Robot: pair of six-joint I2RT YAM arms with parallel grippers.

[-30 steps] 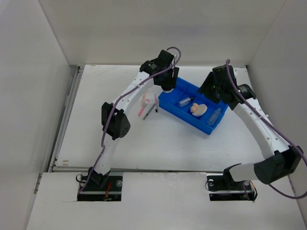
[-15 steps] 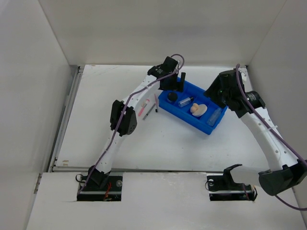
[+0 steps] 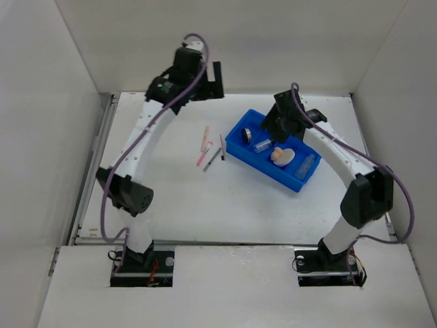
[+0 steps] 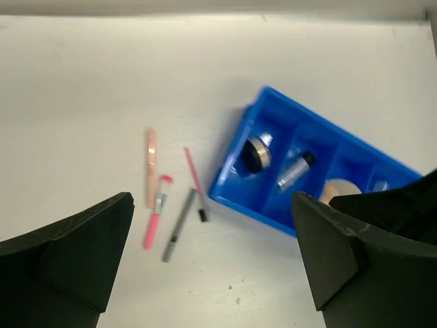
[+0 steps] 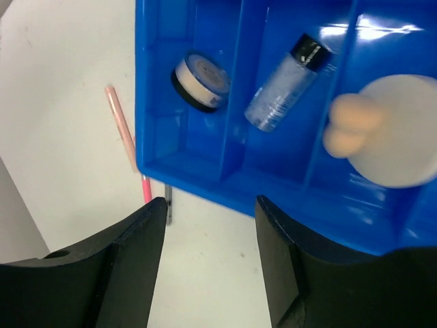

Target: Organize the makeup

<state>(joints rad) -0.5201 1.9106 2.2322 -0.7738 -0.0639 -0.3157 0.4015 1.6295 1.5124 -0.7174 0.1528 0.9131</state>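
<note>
The left arm (image 3: 140,130) is stretched high over the tabletop (image 3: 171,198), jaws wide, empty; the right arm (image 3: 334,150) is bent over the tray (image 3: 273,174), jaws parted, empty.

The left arm (image 3: 147,130) and right arm (image 3: 334,154) share one build: smooth white shells dotted with small dark screw heads, joined by chunky black motor housings. A thin purple cable (image 3: 103,212) loops loosely outside each. Black bases (image 3: 142,263) stand at the worktop's (image 3: 205,205) six-o'clock edge. The left hand (image 4: 212,273) and right hand (image 5: 208,266) have matte black, wedge-shaped fingers (image 4: 68,263).
</note>
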